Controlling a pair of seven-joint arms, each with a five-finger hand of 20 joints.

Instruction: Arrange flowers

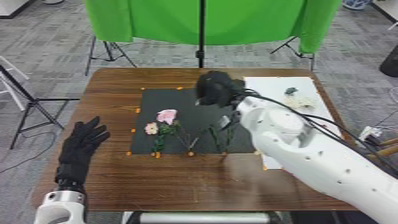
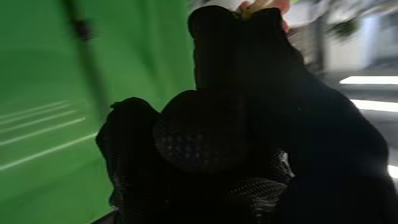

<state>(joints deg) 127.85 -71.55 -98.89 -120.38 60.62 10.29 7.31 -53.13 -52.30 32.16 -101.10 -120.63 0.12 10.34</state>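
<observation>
White casing is seen on the right arm [image 1: 306,157], at the right of the head view, its rounded segments dotted with small dark marks. Black cables [image 1: 311,117] are strung along it. The left arm [image 1: 60,209], at lower left, is also cased in white. The left hand [image 1: 76,152] and right hand [image 2: 200,132] are covered in black fabric, the latter's patterned with small pale dots.

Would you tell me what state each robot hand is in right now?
Left robot hand: open, fingers relaxed.
Right robot hand: closed, fingertips raised above the table.
</observation>
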